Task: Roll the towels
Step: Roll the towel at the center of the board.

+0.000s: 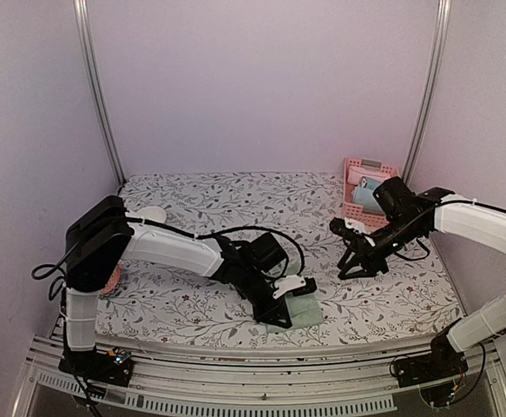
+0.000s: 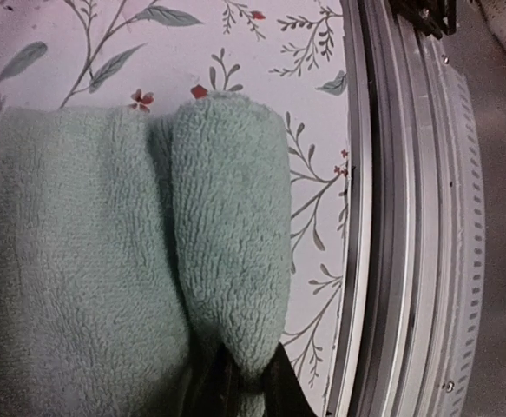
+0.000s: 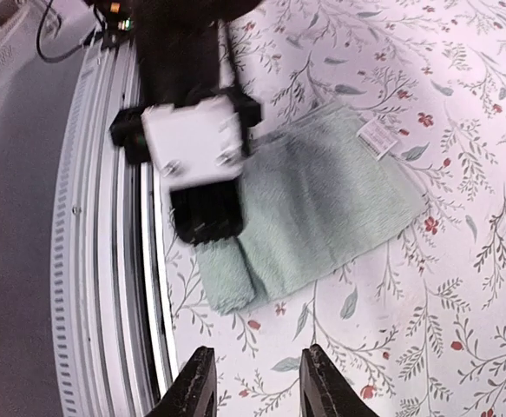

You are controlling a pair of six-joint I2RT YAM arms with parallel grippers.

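Note:
A pale sage-green towel point(image 1: 305, 309) lies at the table's near edge. In the left wrist view its near-edge side is rolled into a short tube point(image 2: 231, 252), and the rest point(image 2: 70, 278) lies flat beside it. My left gripper point(image 2: 251, 375) is shut on the end of that roll. From the right wrist view the towel point(image 3: 331, 195) shows a white tag, with the left gripper point(image 3: 207, 217) over the roll. My right gripper point(image 3: 257, 356) hangs open and holds nothing, above the cloth to the towel's right point(image 1: 354, 268). A light blue towel point(image 1: 370, 193) sits in the pink basket.
The pink slatted basket point(image 1: 353, 174) stands at the back right, close behind the right arm. The metal rail of the table's near edge point(image 2: 409, 217) runs right alongside the roll. A small reddish object point(image 1: 112, 280) lies at the left edge under the left arm.

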